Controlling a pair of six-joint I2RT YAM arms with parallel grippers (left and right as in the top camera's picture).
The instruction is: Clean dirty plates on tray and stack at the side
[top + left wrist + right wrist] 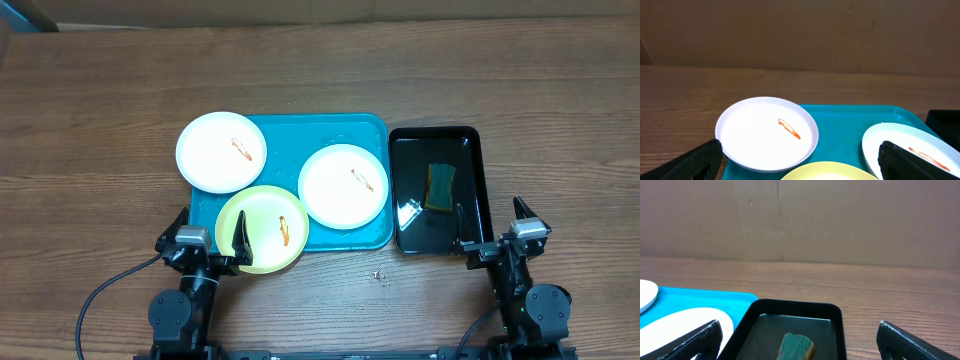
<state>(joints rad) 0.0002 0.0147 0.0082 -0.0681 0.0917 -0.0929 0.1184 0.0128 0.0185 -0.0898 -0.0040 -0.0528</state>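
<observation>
Wood-grain table (100, 120), brown cardboard wall behind its far edge. Left gripper (212, 222) is parked at the near edge, left of centre, with jaws released and spread wide; its right finger overlaps the yellow-green plate's rim in the overhead view. Teal tray (290, 130) sits mid-table.

Left white plate (221, 151) overhangs the tray corner nearest the table's far-left, with an orange smear on it. Yellow-green plate (265, 230) hangs over the tray side facing the near edge and is also smeared. Right white plate (343, 185) lies fully inside the tray, toward the table's right edge, smeared too.

Glossy black tray (436, 135) sits just beside the teal one and holds a green-yellow sponge (439, 187). Right gripper (489, 215) is at the near edge, right of centre, jaws released and wide.
</observation>
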